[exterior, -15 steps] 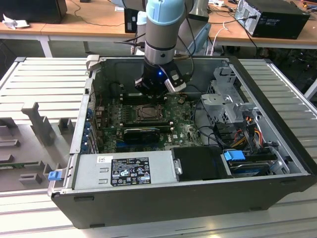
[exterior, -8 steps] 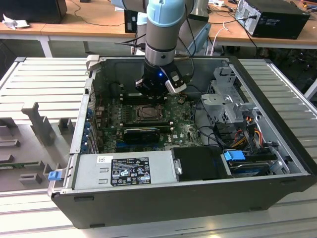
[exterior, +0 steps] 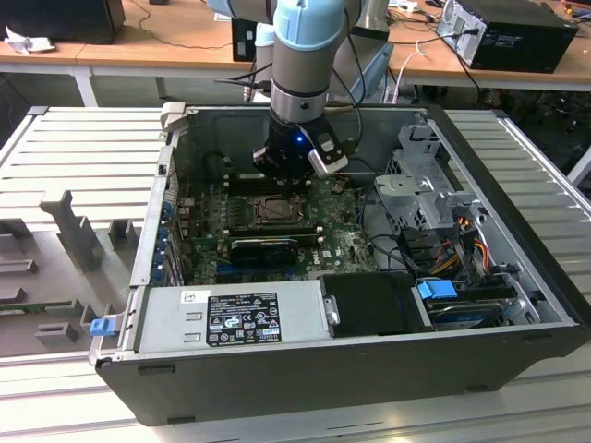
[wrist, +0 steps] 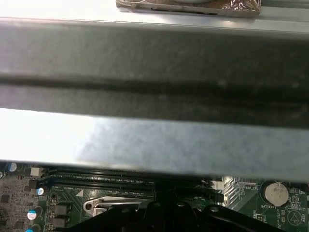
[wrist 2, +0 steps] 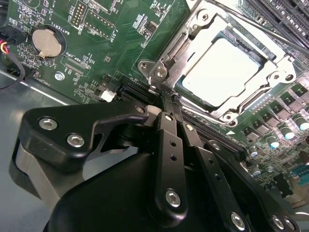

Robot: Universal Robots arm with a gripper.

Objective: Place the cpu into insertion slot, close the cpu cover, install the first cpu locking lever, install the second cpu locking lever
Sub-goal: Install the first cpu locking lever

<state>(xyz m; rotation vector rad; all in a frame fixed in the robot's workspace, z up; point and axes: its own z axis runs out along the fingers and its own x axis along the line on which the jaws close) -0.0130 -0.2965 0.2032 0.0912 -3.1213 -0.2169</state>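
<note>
The cpu (wrist 2: 223, 72) lies flat in the insertion slot (exterior: 274, 211) of the green motherboard, its pale face showing. The dull-metal cpu cover (wrist 2: 273, 87) lies down around it as a frame. My gripper (wrist 2: 167, 99) is shut, with the two black fingers (wrist 2: 170, 140) pressed together. Their tips touch the socket's near corner, by a metal lever rod (wrist 2: 176, 46) that runs along the socket's side. I cannot tell whether the tips hold the rod. In the exterior view the gripper (exterior: 288, 185) hangs low over the socket's far edge inside the open case.
The case walls close in on every side. A power supply (exterior: 249, 318) sits at the front and a drive cage (exterior: 425, 185) with cables to the exterior view's right. A coin battery (wrist 2: 47, 42), memory slots (wrist 2: 285, 19) and a long black card slot (wrist 2: 212, 137) surround the socket.
</note>
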